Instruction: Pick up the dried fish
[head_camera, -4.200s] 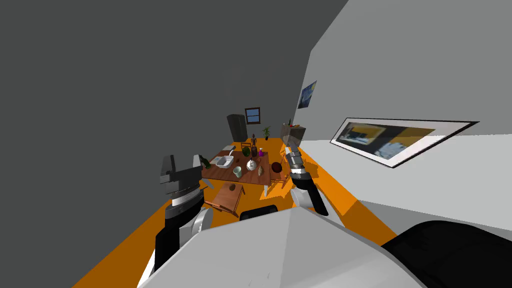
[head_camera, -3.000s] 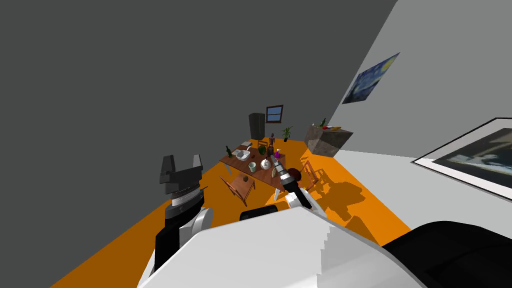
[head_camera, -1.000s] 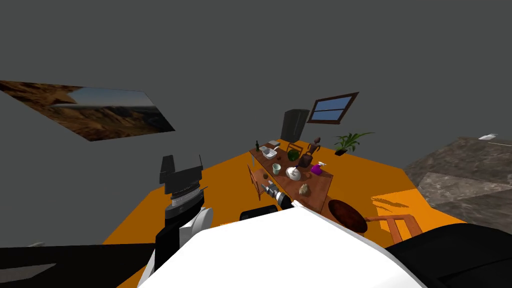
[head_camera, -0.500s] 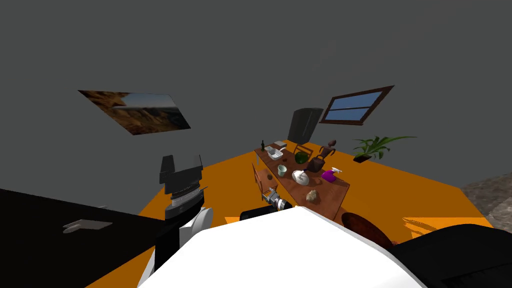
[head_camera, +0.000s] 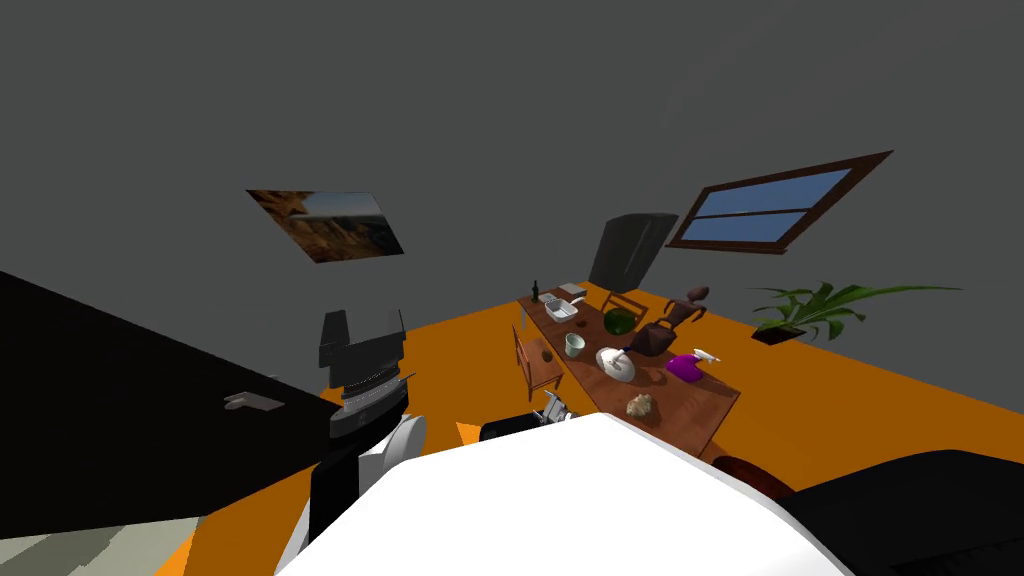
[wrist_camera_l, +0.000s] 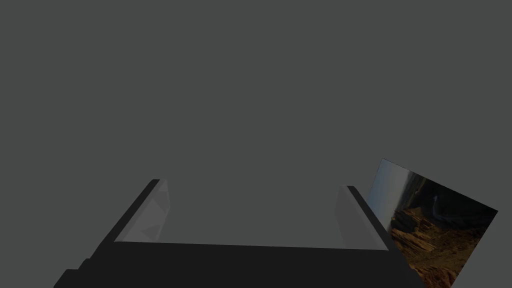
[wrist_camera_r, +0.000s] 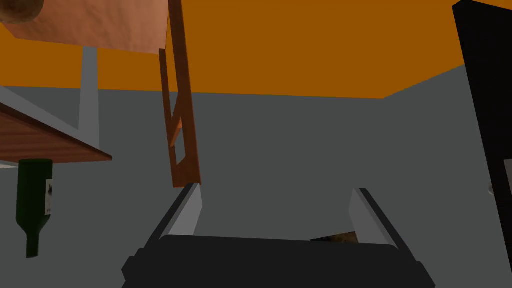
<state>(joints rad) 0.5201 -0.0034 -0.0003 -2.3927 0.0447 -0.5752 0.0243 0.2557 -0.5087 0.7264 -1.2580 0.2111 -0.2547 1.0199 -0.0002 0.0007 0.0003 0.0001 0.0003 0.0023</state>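
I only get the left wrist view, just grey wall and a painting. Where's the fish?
Observer: In the head view the fish lies on the table, at its near end, ahead to the robot's right.
Operator: Is the right claw on it?
Observer: No. The right claw is open and empty, facing a chair.
Operator: What's beside the fish?
Observer: A purple bottle, farther along the table and apart from it.

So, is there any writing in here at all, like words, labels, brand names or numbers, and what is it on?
No text here can be read.
On the dark green bottle, the pale label has marks too small and blurred to read.
On the landscape picture, no words or signature show.
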